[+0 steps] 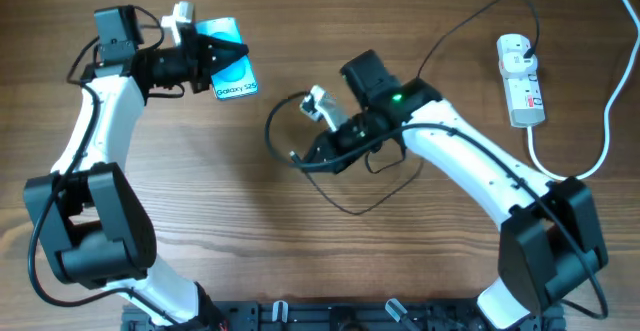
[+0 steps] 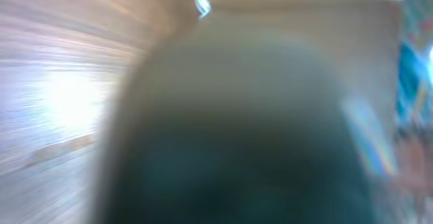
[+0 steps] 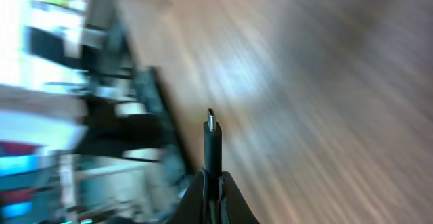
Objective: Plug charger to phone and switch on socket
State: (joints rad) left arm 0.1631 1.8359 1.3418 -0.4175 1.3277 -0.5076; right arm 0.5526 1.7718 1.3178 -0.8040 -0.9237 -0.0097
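Note:
The phone point(image 1: 232, 75), turquoise-blue with a white edge, is left of centre in the overhead view, held in my left gripper point(image 1: 222, 55), whose black fingers lie across it. The left wrist view is blurred; a dark mass fills it, with blue background clutter at the right edge. My right gripper point(image 1: 312, 153) is shut on the charger point(image 1: 345, 203) near its connector, at mid-table, well right of the phone. In the right wrist view the connector tip point(image 3: 211, 124) sticks up from between the shut fingers point(image 3: 214, 183). The socket point(image 1: 521, 81) lies at the far right.
The thin black cable runs in loops on the wood below my right arm and up to the socket. A thick white cord point(image 1: 606, 121) curves from the socket along the right edge. The arm bases stand at the front edge of the table.

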